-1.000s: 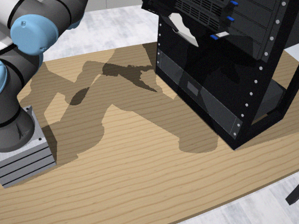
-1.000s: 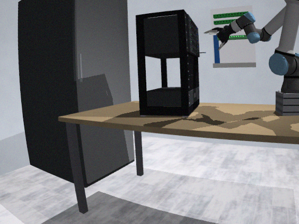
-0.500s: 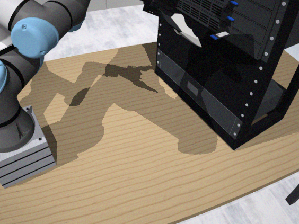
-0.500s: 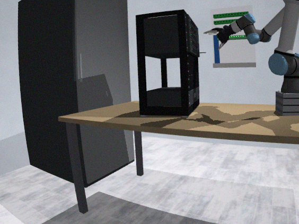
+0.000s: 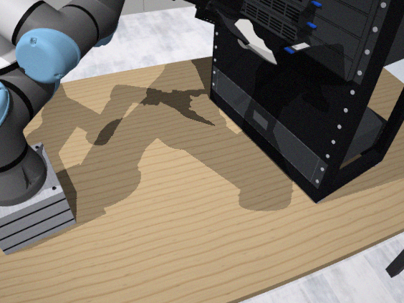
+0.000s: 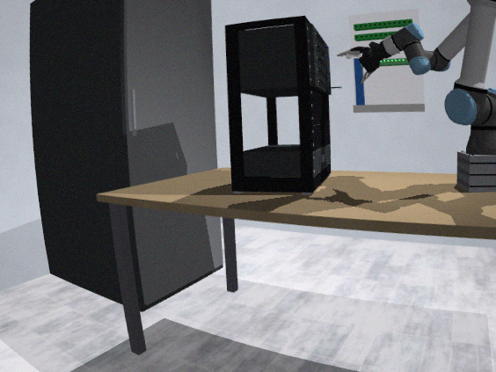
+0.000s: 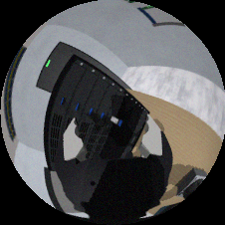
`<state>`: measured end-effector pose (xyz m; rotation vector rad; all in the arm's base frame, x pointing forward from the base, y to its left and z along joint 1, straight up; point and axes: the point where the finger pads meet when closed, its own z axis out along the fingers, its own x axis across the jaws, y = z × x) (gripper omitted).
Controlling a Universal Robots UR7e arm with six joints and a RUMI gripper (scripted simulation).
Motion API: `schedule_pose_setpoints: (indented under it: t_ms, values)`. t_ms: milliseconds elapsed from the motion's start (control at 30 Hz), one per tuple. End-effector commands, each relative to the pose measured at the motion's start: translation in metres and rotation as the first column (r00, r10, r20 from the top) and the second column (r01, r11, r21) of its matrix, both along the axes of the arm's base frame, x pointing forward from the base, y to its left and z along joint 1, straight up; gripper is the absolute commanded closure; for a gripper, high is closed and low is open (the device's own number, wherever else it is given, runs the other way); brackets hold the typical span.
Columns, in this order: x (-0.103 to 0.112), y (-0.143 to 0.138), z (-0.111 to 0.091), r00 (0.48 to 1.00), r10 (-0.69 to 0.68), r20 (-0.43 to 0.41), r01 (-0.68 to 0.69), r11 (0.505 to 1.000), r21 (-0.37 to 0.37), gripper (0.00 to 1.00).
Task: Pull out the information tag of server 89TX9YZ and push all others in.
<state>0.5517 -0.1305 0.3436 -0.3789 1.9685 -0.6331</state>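
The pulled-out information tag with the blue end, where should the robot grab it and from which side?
Best gripped by the blue front end of the white-topped information tag, coming straight at the front of the black metal rack. The tag is thin, flat and juts out level, so one finger above and one below should probably suit it.

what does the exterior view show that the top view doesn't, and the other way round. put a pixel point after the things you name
Only the exterior view: the tall dark cabinet (image 6: pixel 171 194) with its green light, and the wall panel with green strips (image 6: pixel 389 86).

Only the top view: the pulled-out tag's white label (image 5: pixel 301 46), its print unreadable, and blue tabs (image 5: pixel 316 3) above it.

Both: the rack (image 5: pixel 265 151) (image 6: pixel 235 106) standing on the wooden table (image 5: pixel 179 248) (image 6: pixel 176 205), and the open gripper (image 5: pixel 251 40) (image 6: pixel 352 68) before it.
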Motion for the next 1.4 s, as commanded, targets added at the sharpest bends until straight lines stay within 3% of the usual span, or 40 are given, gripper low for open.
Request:
schedule_pose_setpoints:
  t_ms: [0, 1367]
  values:
    - [0.0013, -0.0009, 0.0006, 1.000, 0.011, 0.001, -0.011, 1.000, -0.017, 0.00]
    - [0.0100, -0.0077, 0.0012, 0.995, 0.099, -0.005, -0.099, 0.982, -0.164, 0.00]
